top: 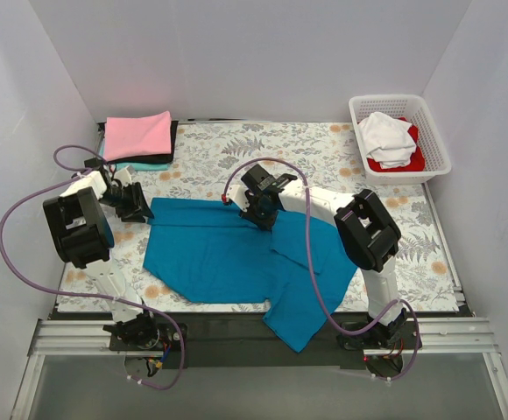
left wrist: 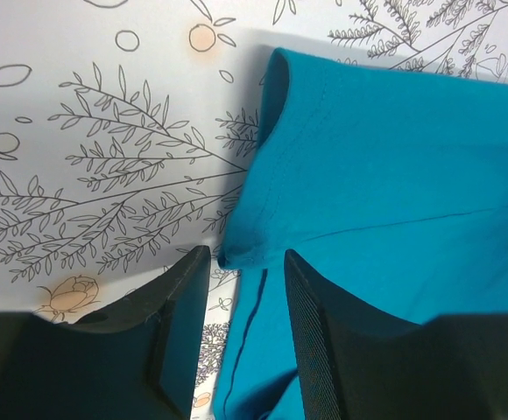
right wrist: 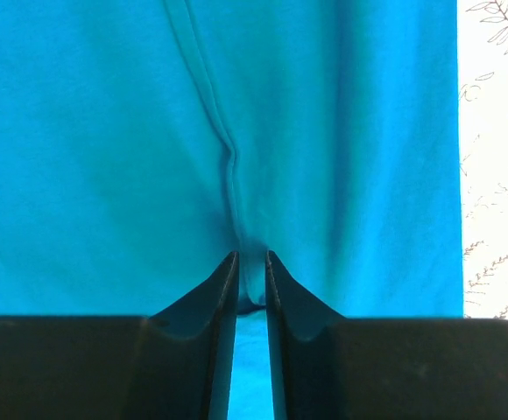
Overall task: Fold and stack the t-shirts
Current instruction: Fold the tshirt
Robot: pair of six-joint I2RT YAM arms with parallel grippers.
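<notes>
**Item 1.** Teal t-shirt (top: 228, 254): spread loose and wrinkled, with no fold made. Its near corner hangs over the near edge of the bench (top: 425, 249).

**Item 2.** Right tool (right wrist: 251, 254): at the middle of the shirt's far edge, slightly open around a raised ridge of teal cloth along a seam.

**Item 3.** Left tool (left wrist: 246, 252): at the shirt's far-left corner. Its jaws are parted and straddle the hem edge, with no clamp seen.

**Item 4.** Pile beyond the shirt's left corner: pink t-shirt (top: 137, 134) on top, black t-shirt (top: 175, 144) and aqua t-shirt (top: 136, 165) beneath, all folded.

**Item 5.** Basket (top: 438, 153) beyond the shirt, far right: holds a white t-shirt (top: 387, 136) and a red t-shirt (top: 414, 162), both crumpled.

**Progress (judged):** about half done. Three shirts are stacked, the teal one is at its first fold, and two wait in the basket.

**Room:** bare floral bench lies beyond the shirt's far edge, between pile and basket, giving space to draw cloth outward. The overhang on the shirt's near side may drag it off the bench. Walls stand close on the left and right.
</notes>
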